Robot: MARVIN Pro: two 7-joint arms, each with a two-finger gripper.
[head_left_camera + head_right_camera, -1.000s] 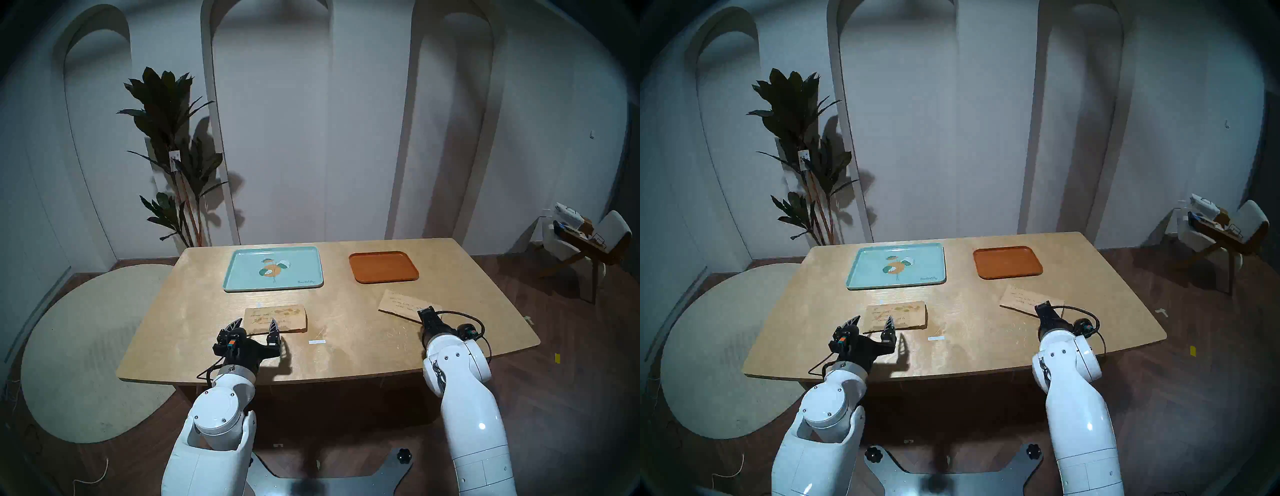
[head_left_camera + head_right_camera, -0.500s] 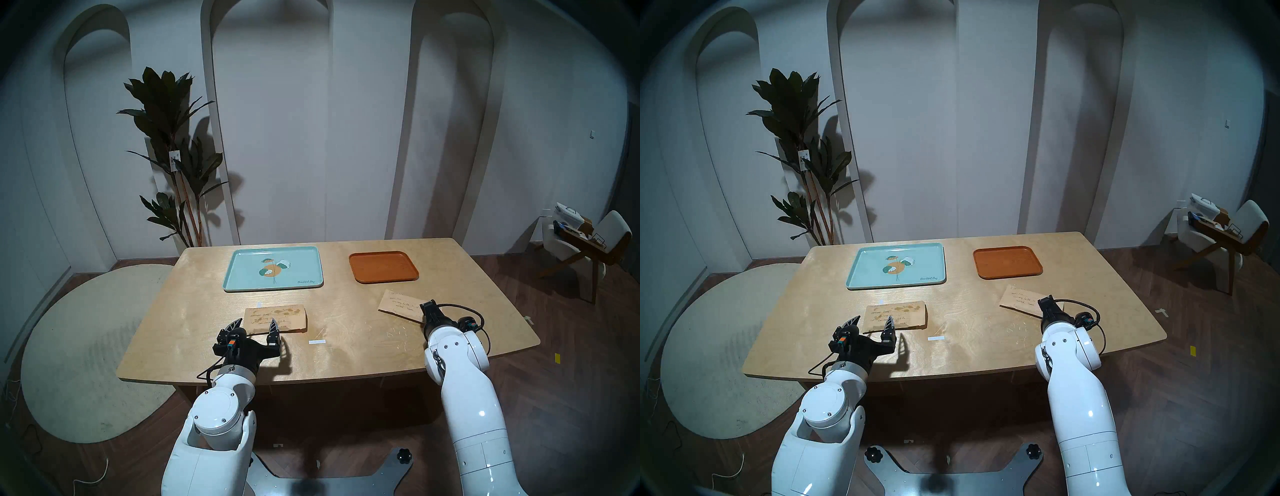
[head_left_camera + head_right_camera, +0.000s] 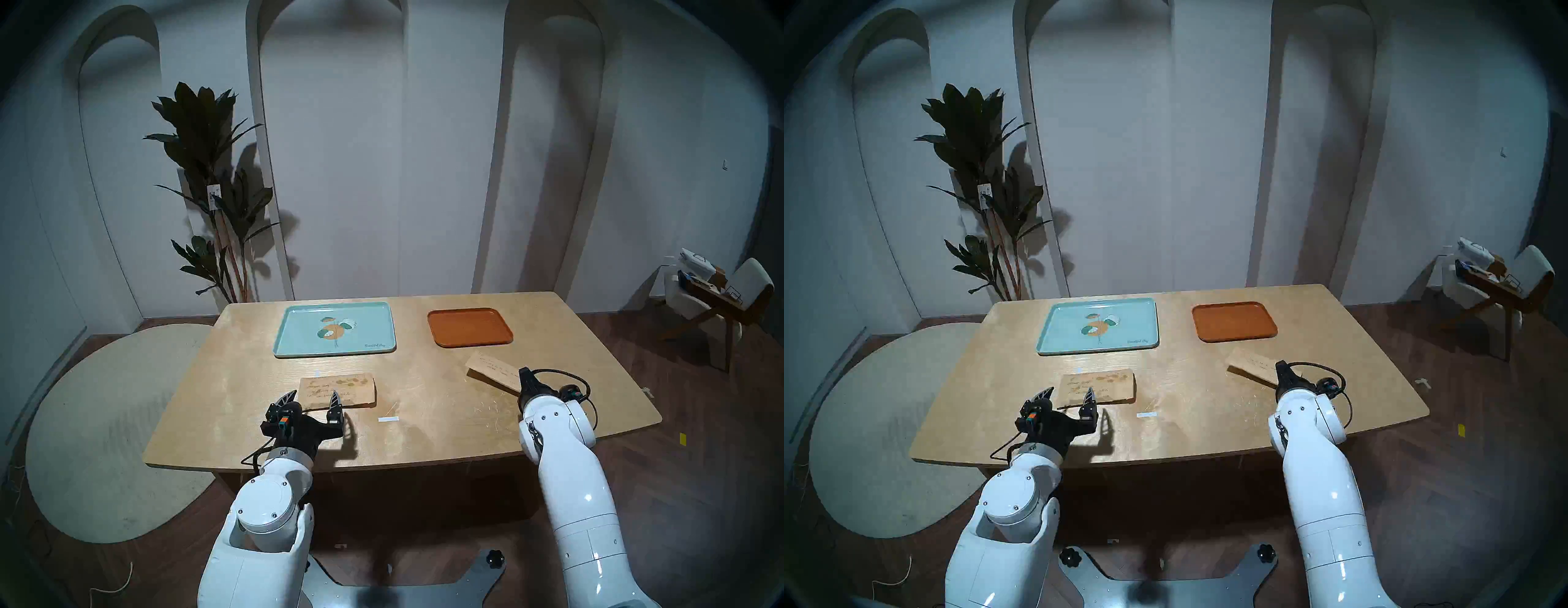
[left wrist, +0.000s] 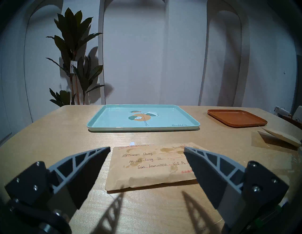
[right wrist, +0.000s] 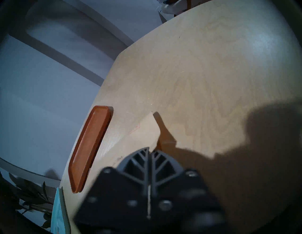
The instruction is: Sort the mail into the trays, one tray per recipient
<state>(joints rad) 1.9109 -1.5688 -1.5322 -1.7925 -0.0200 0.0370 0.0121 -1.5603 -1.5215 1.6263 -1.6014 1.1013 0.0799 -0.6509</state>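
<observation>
The right pincer (image 5: 149,152) is clenched on the near right edge of the plain envelope (image 3: 492,370), its two fingers (image 5: 138,161) pressed together with the paper's edge between them. In the head view it sits at right of centre (image 3: 524,374), and the envelope tilts, its gripped edge raised off the bench (image 3: 424,382) with a dark shadow under it. In the right wrist view the envelope's free corner (image 5: 147,127) points up the frame, and the orange-brown tray (image 5: 90,147) lies just to its left.

The left pincer (image 4: 147,149) is released, its grey fingers (image 4: 91,156) spread wide and holding nothing. It hangs at lower centre-left of the head view (image 3: 313,400), over the near edge of the stained envelope (image 4: 152,166), which lies flat on the bench. Brown blotches run along its far edge and handwritten address lines cross its face.

Further up the head frame, the mint-teal tray (image 3: 297,344) with its leaf-and-orange print lies directly above the stained envelope, apart from it. The orange-brown tray (image 3: 469,327) lies to its right, just above the plain envelope. Neither tray holds mail.

A small white paper strip (image 3: 388,419) lies on the bench just right of the left pincer. A tall leafy plant (image 3: 212,191) stands behind the bench's upper-left corner
</observation>
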